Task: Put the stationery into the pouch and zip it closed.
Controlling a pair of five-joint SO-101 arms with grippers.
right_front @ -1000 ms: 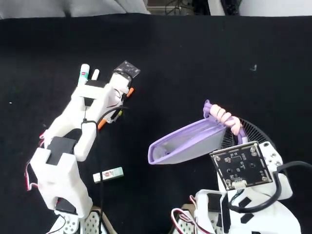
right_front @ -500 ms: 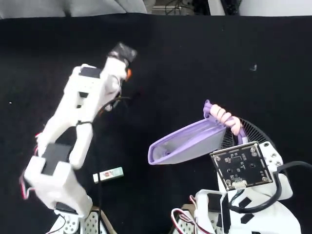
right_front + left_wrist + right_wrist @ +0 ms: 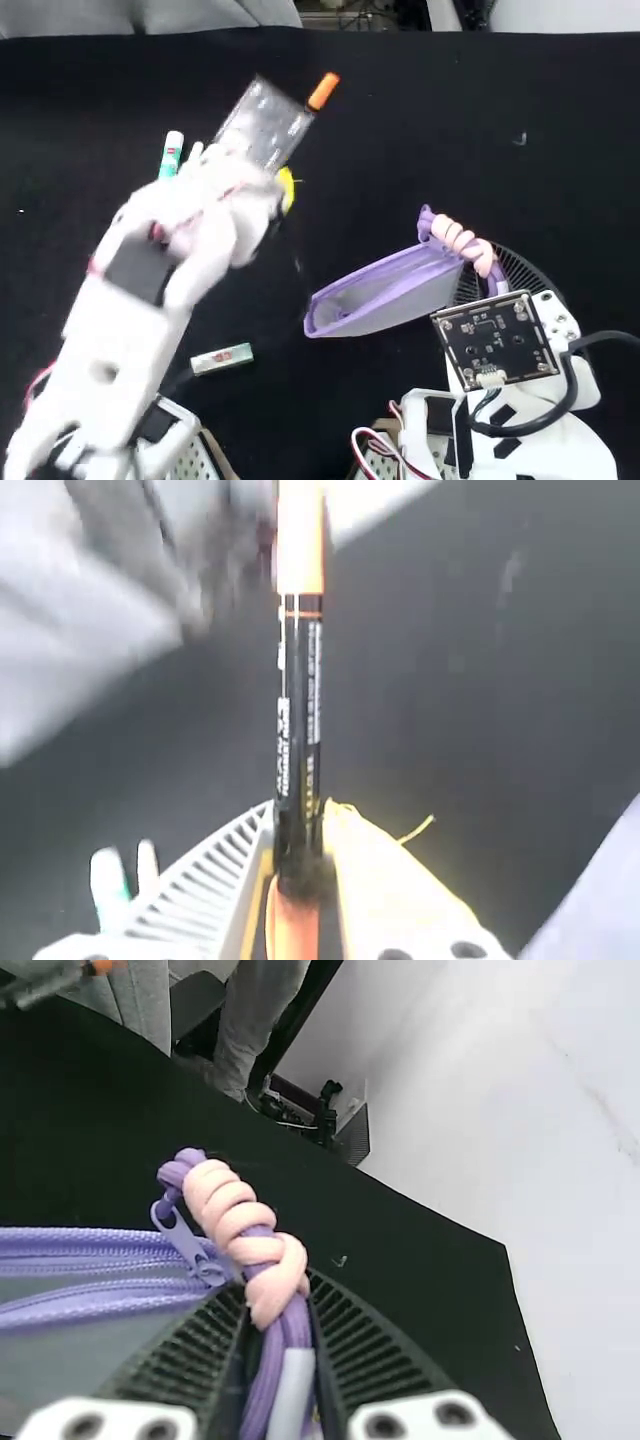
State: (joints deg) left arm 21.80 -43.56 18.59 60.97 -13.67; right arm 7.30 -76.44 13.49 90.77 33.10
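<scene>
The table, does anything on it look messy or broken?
Nothing looks broken or spilled. The purple pouch lies tilted, mouth open, one end pinched in the right gripper. The left gripper holds an orange-capped marker. A green-and-white pen and a small green stick lie apart on the table.

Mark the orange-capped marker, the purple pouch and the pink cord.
orange-capped marker (image 3: 298, 730), left wrist view, on its black barrel.
purple pouch (image 3: 385, 290), high view, inside its open mouth.
pink cord (image 3: 245, 1225), right wrist view, on the braided knot.
</scene>
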